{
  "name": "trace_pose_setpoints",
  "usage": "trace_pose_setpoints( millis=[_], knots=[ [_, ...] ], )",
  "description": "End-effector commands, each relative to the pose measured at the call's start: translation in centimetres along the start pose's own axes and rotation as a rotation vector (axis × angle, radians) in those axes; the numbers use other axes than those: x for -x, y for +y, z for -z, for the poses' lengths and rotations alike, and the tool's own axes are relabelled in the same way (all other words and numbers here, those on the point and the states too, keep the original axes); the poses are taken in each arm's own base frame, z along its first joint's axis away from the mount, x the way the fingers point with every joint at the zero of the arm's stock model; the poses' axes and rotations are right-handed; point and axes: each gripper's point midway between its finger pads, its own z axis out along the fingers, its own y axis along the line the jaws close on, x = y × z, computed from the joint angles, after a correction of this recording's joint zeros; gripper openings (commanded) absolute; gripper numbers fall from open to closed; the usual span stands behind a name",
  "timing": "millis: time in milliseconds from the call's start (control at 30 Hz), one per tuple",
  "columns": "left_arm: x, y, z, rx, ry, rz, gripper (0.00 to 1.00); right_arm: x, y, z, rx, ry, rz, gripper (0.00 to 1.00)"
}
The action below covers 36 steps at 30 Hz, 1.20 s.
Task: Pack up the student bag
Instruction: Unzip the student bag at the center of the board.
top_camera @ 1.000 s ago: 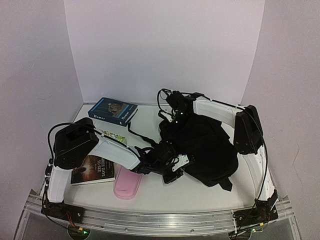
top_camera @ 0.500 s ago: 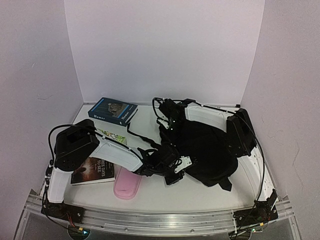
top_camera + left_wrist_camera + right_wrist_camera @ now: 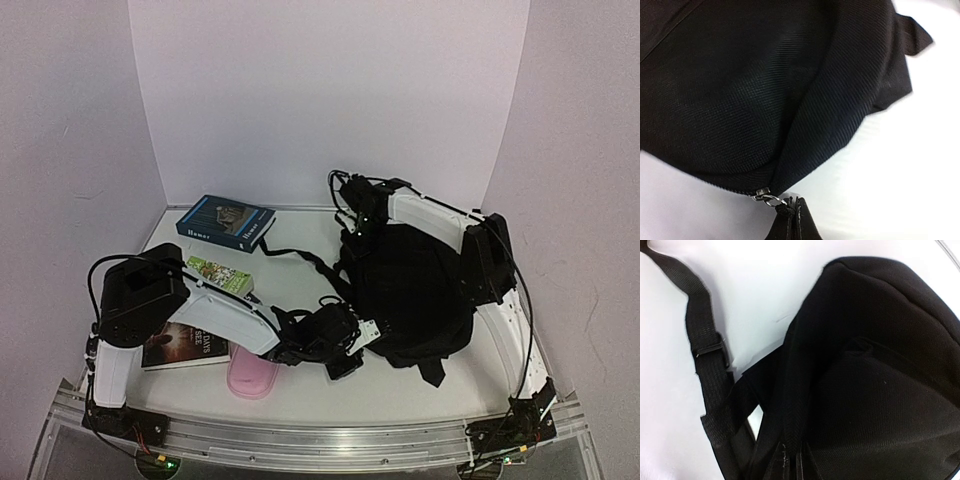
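Item: student bag (image 3: 410, 290), black fabric, lying flat on the centre-right of the table (image 3: 400, 400), one strap (image 3: 290, 255) trailing toward the far left.

Zip pull (image 3: 767, 197): at the bag's near-left corner, with the left gripper (image 3: 345, 350) pressed together on it (the wrist view shows the metal ring just ahead of the fingertips).

Right gripper (image 3: 358, 222): at the bag's far end, fingers closed on a fold of fabric along the seam.

Step, as judged: opening the zip, nothing packed yet. Next move calls for drawing the pull along the seam while the far grip keeps the cloth taut.

Surroundings:
- pink pencil case (image 3: 255, 372), just beside the left gripper
- dark book (image 3: 185, 340), near the left arm
- green-printed card (image 3: 220, 270)
- blue book (image 3: 225, 220), far left

Margins: near rail (image 3: 330, 440) close; right wall (image 3: 570, 200) near the right arm; freest room lies far-centre.
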Motion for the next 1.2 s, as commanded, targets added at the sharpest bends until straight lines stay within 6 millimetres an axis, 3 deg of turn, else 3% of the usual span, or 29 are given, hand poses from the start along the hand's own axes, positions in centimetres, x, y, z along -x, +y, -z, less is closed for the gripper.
trace_pose_setpoints(
  millis=[0, 33, 100, 133, 200, 367, 567, 833, 1167],
  knots=[
    [-3.3, -2.6, 1.5, -0.061, 0.097, -0.012, 0.0, 3.6, -9.1, 3.3, -0.105, -0.163, -0.171, 0.02],
    [-3.2, -2.4, 1.6, -0.049, 0.087, -0.014, 0.0, 3.4, -9.0, 3.7, -0.072, -0.159, -0.172, 0.18],
    [-3.1, -2.1, 1.6, -0.028, 0.082, -0.023, 0.0, 2.8, -8.0, 4.8, 0.018, -0.154, -0.154, 0.61],
    [-3.1, -2.0, 1.6, -0.023, 0.083, -0.03, 0.0, 2.2, -7.1, 5.1, 0.063, -0.142, -0.138, 0.75],
    [-3.2, -1.8, 1.3, -0.014, 0.09, -0.044, 0.0, 1.5, -5.5, 6.6, 0.147, -0.137, -0.101, 0.85],
    [-3.5, -1.6, 0.9, 0.001, 0.106, -0.058, 0.0, -0.7, -3.7, 8.8, 0.23, -0.104, -0.13, 0.85],
    [-3.2, -1.3, 1.0, 0.017, 0.098, -0.062, 0.0, -4.2, 0.5, 10.2, 0.277, -0.032, -0.162, 0.82],
    [-3.1, -1.0, 1.4, 0.031, 0.096, -0.065, 0.0, -9.4, 5.4, 7.5, 0.225, 0.116, -0.074, 0.81],
    [-3.1, -0.8, 1.5, 0.041, 0.098, -0.063, 0.01, -12.8, 6.3, 4.1, 0.171, 0.24, -0.045, 0.83]
  ],
)
